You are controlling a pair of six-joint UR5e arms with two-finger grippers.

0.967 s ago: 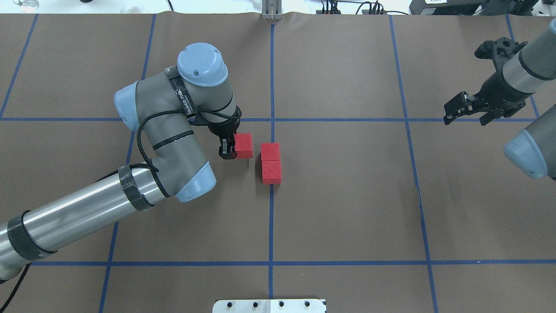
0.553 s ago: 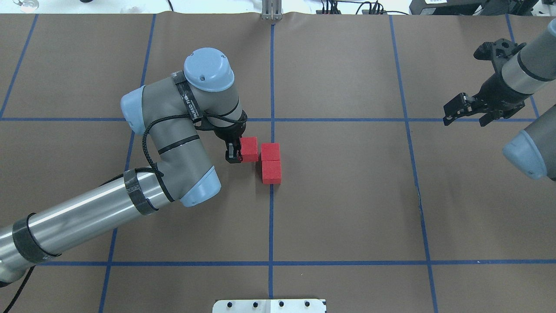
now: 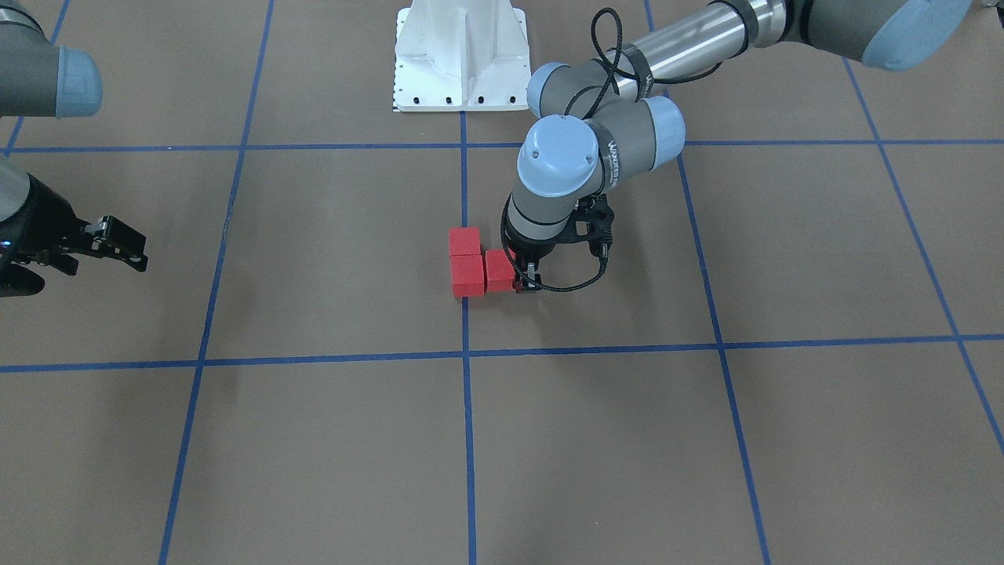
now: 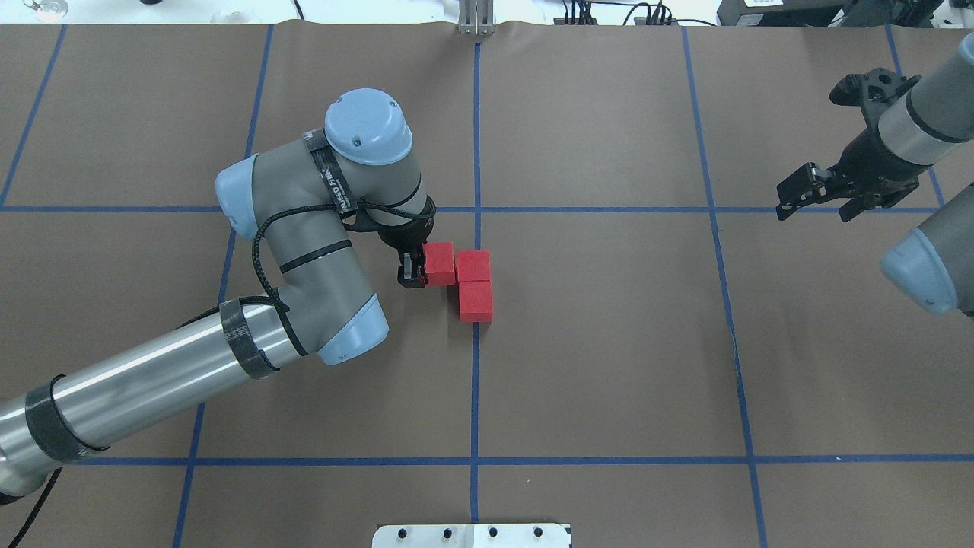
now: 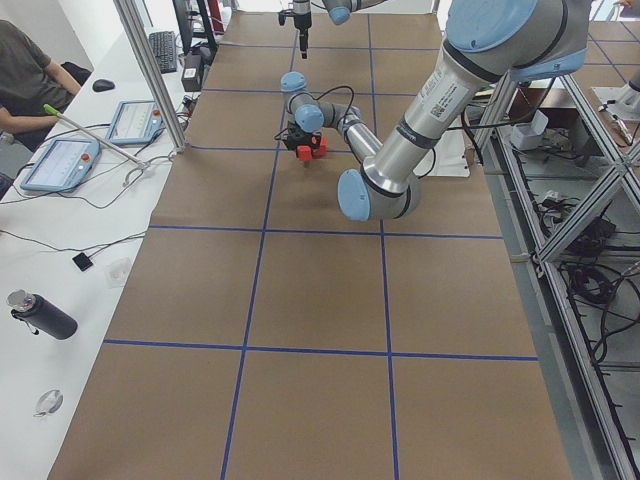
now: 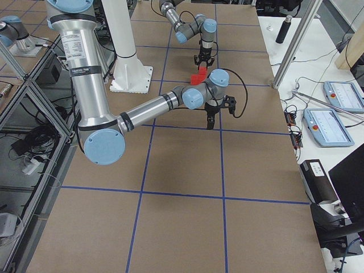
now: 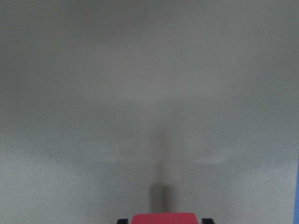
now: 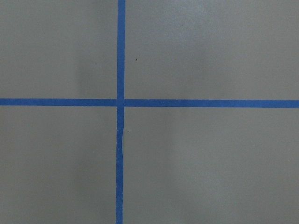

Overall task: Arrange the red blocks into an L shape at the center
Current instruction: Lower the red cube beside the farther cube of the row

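Claw L [image 4: 421,265] | gripping red block [image 4: 440,263], beside 2 joined red blocks [image 4: 475,295] | claw R [image 4: 813,210] | open, far off

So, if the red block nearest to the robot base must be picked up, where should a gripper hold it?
Take the nearest block from straight above, with the fingers on its left and right faces. Both faces look free, while its far face meets the middle block, which probably leaves no room for a finger there.

Past the left gripper's [image 4: 418,269] jaws, two red blocks [image 4: 475,286] crowd the held red block [image 4: 440,262]; bare table [image 4: 609,342] lies open on the jaws' other sides
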